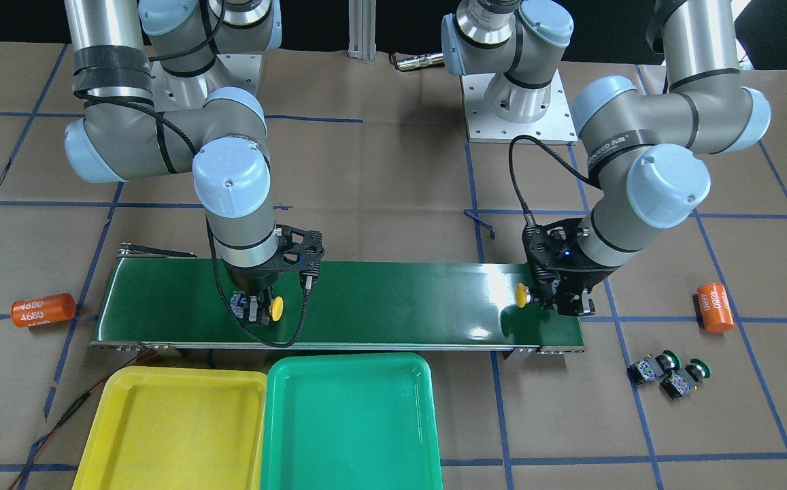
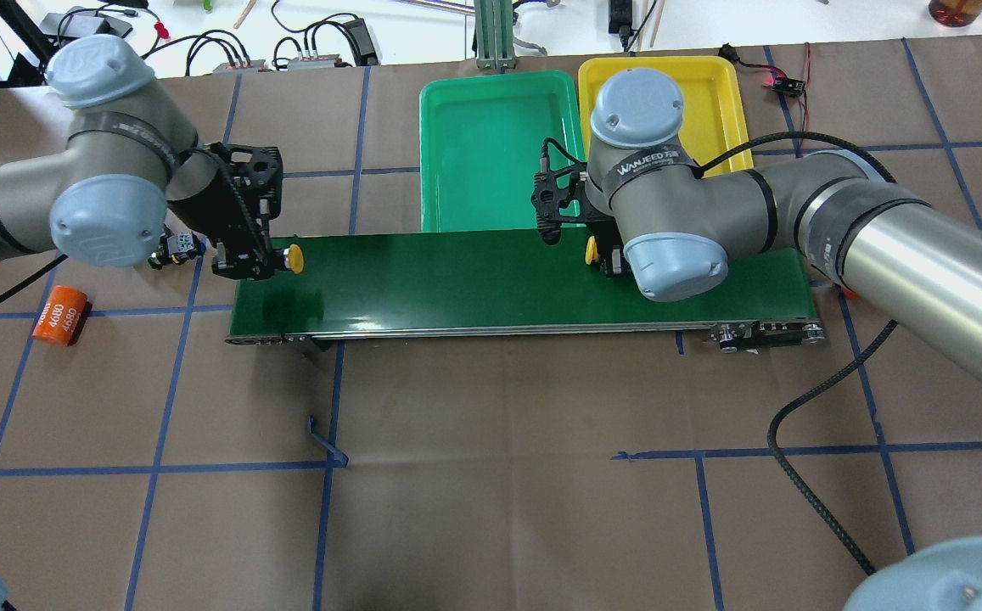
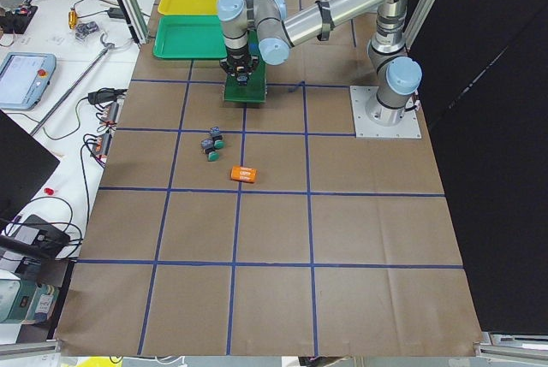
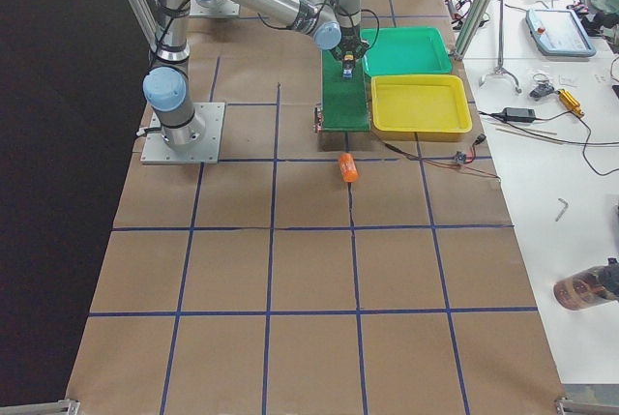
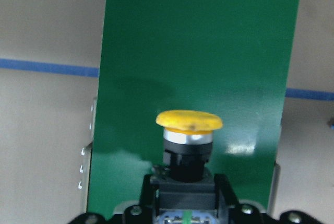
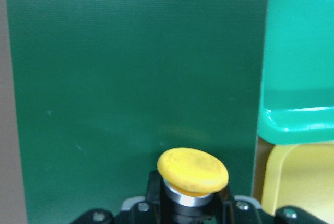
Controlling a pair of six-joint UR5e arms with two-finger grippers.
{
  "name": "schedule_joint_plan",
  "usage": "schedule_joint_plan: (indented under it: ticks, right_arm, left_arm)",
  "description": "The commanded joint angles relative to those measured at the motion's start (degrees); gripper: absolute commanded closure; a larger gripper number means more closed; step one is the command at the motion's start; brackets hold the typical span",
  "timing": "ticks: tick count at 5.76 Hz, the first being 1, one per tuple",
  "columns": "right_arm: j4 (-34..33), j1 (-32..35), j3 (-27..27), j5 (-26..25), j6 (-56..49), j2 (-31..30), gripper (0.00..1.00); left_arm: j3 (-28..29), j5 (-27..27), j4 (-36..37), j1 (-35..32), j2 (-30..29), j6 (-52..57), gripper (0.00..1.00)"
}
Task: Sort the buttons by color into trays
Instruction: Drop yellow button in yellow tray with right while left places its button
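Note:
My left gripper [image 1: 551,299] is shut on a yellow button [image 1: 521,295] over the end of the dark green belt [image 1: 400,299]; the left wrist view shows its cap [image 5: 189,121] just above the belt. My right gripper [image 1: 255,309] is shut on the other yellow button [image 1: 276,308] near the belt's other end, close to the trays; its cap shows in the right wrist view [image 6: 193,170]. Two green buttons [image 1: 670,358] [image 1: 699,371] lie on the paper beyond the belt on my left. The yellow tray [image 1: 169,422] and the green tray [image 1: 349,422] stand side by side past the belt, both empty.
Two orange cylinders marked 4680 lie on the paper, one off each end of the belt [image 1: 43,309] [image 1: 715,307]. A black cable [image 1: 257,337] hangs from my right wrist over the belt. Cables and gear lie beyond the trays [image 2: 304,51].

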Motion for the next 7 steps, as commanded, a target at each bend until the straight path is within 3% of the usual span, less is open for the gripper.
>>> schedule_joint_plan:
  ticks: [1,2,3,4,5,6,7]
  right_arm:
    - [-0.9,-2.4,-2.9,0.1,-8.4,-0.8,0.93]
    - [-1.1,-3.4,-7.3,-0.1,-13.3,1.5,0.93]
    - [-1.4,-6.3,-12.7,0.1,-17.2,5.8,0.92]
    - [-1.6,-8.5,-16.0,0.0,-22.2,10.4,0.87]
    - [-1.5,-9.1,-15.9,0.2,-21.8,12.0,0.33]
    - [-1.2,-9.1,-16.1,0.5,-21.2,11.6,0.00]
    - [-0.8,-9.1,-16.8,0.4,-21.1,10.8,0.00]
  left_arm:
    - [-3.4,0.2,4.7,-1.8,-0.2,-1.6,0.84]
    - [-3.6,0.2,4.3,-1.7,-0.3,-1.8,0.09]
    - [-2.7,0.4,4.2,-1.6,0.1,-3.0,0.02]
    - [-1.1,0.6,4.2,0.0,0.1,-8.2,0.02]
    - [1.9,0.6,3.9,3.3,-0.8,-8.3,0.02]
    - [5.5,0.5,1.9,6.3,-3.3,-7.8,0.02]
    - [9.8,0.3,1.9,8.5,-8.0,-7.5,0.02]
